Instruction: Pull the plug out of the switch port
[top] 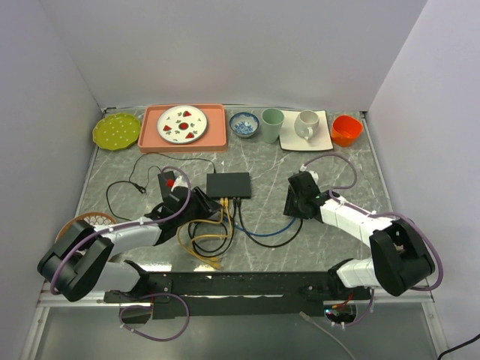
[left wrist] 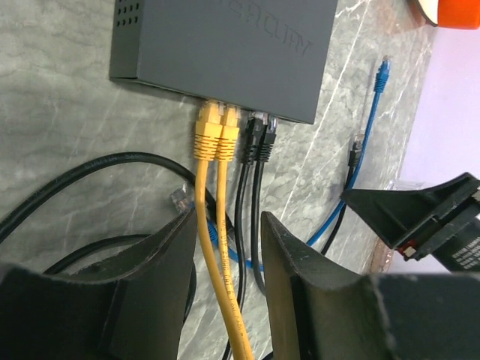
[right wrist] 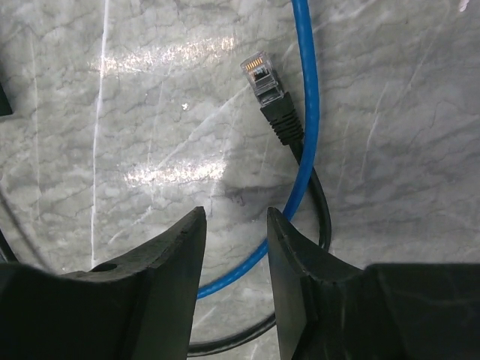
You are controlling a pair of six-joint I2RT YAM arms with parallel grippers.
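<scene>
Left wrist view, my left gripper (left wrist: 229, 221) spread astride two yellow cables (left wrist: 207, 142) plugged into the switch (left wrist: 225, 52), my right gripper (right wrist: 235, 217) spread, empty, near loose black plug (right wrist: 274, 105).

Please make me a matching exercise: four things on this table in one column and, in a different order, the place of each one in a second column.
Things:
1. yellow plugs
2. loose black plug
3. white mug
4. round patterned plate

Places:
A. on the pink tray
B. in the ports of the switch
C. on the square white plate
D. lying free on the table, next to the blue cable

Pairs: 1-B, 2-D, 3-C, 4-A
</scene>
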